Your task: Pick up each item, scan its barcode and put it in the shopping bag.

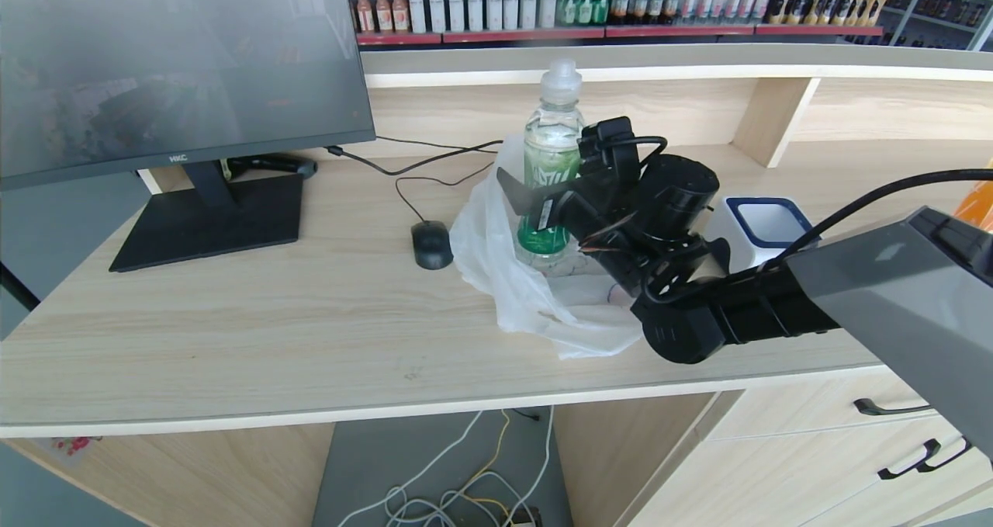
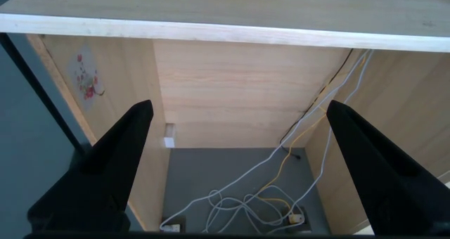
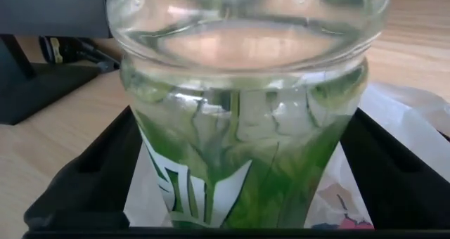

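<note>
We judge the task well along: our right gripper (image 1: 543, 205) is open around the bottle (image 1: 552, 150), standing upright in the bag's (image 1: 496, 279) mouth and already released. The scanner (image 1: 764, 224) sits just beside the bag. Our left gripper (image 2: 239, 109) hangs wide and empty, in front of the counter.

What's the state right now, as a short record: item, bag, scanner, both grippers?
item: water bottle, upright, green label, cap on
right gripper: open around the bottle at its label
bag: white plastic bag, crumpled on the counter, around the bottle's base
scanner: white box to the right of the bag
left gripper: open, in front of the counter edge, holding nothing
</note>
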Available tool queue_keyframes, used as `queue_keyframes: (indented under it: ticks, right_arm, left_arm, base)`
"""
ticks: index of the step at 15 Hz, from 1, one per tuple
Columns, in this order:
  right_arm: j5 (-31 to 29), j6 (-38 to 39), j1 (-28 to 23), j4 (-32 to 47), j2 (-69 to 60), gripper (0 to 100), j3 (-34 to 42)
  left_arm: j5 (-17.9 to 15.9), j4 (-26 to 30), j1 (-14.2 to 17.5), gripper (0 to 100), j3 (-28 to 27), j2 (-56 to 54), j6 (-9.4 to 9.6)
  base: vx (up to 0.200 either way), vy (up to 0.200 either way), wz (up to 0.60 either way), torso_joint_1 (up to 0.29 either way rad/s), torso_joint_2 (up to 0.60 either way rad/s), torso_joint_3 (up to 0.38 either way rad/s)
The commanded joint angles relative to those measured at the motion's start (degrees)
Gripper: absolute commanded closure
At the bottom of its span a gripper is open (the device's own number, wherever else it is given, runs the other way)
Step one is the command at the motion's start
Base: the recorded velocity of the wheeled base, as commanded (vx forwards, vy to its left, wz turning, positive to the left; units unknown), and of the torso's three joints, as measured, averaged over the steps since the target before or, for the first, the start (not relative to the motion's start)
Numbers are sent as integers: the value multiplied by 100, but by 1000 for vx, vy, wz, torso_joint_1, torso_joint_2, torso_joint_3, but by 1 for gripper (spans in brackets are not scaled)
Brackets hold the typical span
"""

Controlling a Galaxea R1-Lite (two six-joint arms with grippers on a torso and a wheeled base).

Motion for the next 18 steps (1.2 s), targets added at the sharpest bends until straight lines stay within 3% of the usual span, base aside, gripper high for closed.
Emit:
queue_keyframes:
  ticks: [1, 5, 13, 15, 18]
  right_arm:
    - [-8, -11, 4, -42, -69, 0, 10]
    - [-34, -63, -5, -472, -447, 0, 590]
    - [-52, -72, 118, -2010, -1950, 0, 3526]
    - [-456, -37, 232, -2344, -2222, 0, 4176]
    - [-588, -20, 267, -2459, -2381, 0, 4255]
  left_arm:
    - [1, -1, 6, 0, 0, 0, -4]
    - [1, -1, 6, 0, 0, 0, -4]
    - [1, -1, 6, 0, 0, 0, -4]
    - [1, -1, -2, 0, 0, 0, 14]
    - [1, -1, -2, 0, 0, 0, -13]
  base:
    - [0, 0, 0, 0, 0, 0]
    - [0, 0, 0, 0, 0, 0]
    - [0, 0, 0, 0, 0, 0]
    - [0, 0, 0, 0, 0, 0]
    - [0, 0, 0, 0, 0, 0]
